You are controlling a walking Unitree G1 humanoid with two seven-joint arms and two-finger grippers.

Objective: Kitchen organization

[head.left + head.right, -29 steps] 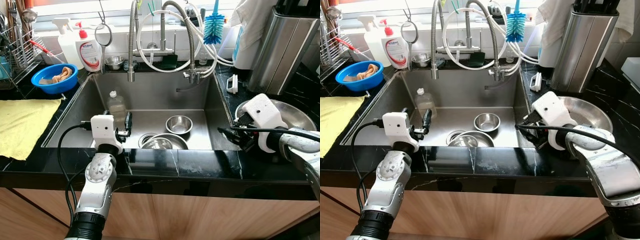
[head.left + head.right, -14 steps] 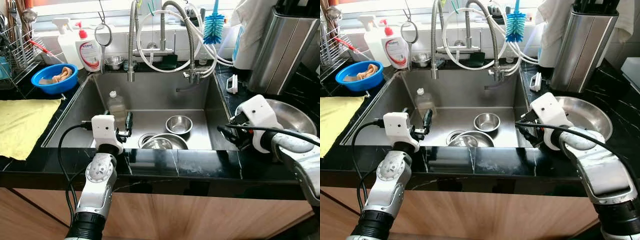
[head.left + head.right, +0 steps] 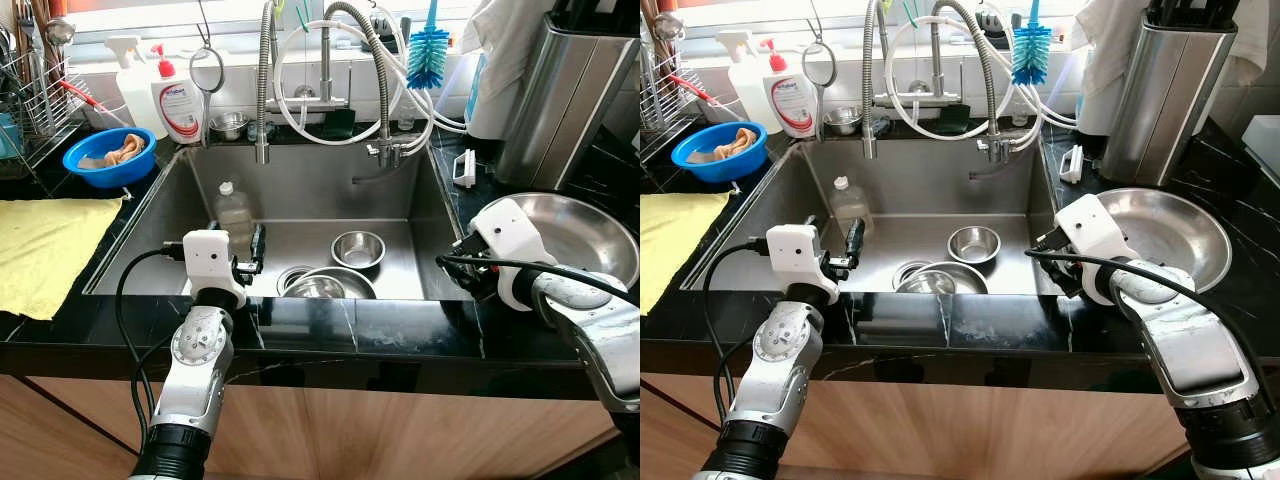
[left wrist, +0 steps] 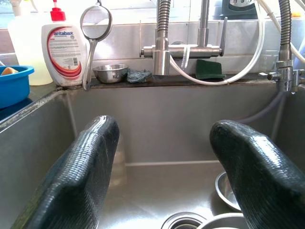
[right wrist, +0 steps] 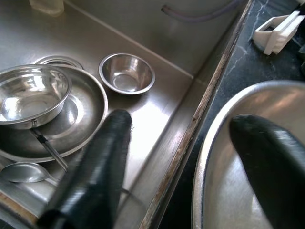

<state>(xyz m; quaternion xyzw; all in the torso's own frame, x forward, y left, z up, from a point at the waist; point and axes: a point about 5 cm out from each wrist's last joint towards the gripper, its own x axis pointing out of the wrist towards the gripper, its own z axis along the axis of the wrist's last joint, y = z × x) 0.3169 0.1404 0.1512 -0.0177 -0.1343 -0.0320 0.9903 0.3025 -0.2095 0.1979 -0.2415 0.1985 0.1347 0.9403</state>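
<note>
The big steel bowl [image 3: 1165,235] sits on the black desk [image 3: 400,330] just right of the sink [image 3: 190,215], and our right hand [image 5: 190,157] is at its near-left rim with the fingers spread, one over the sink side and one above the bowl's inside, so the rim lies between them but is not yet pinched. We judge the bowl light, stiff and slick: thin polished metal that will slide or tip if taken carelessly, so the rolled rim is the place to grip, squarely and deep enough that it cannot pivot out. It will not break, but it could clang against the sink edge. In the sink lie a small bowl [image 3: 358,248], a medium bowl [image 5: 31,95] resting in a wide pan [image 5: 83,119] over the drain, a spoon [image 5: 19,172] near the front, and a plastic bottle [image 3: 233,208] standing toward the back left. Our left hand [image 4: 164,167] hovers over the sink's front-left part, fingers wide apart and holding nothing. Behind the sink stand the faucet [image 3: 325,70], a soap bottle [image 3: 176,100], a strainer [image 3: 206,70] and a blue brush [image 3: 428,50]. To the left a blue basin [image 3: 108,156] and a yellow cloth [image 3: 45,250] rest on the desk; a tall steel bin [image 3: 1170,90] stands behind the big bowl.
</note>
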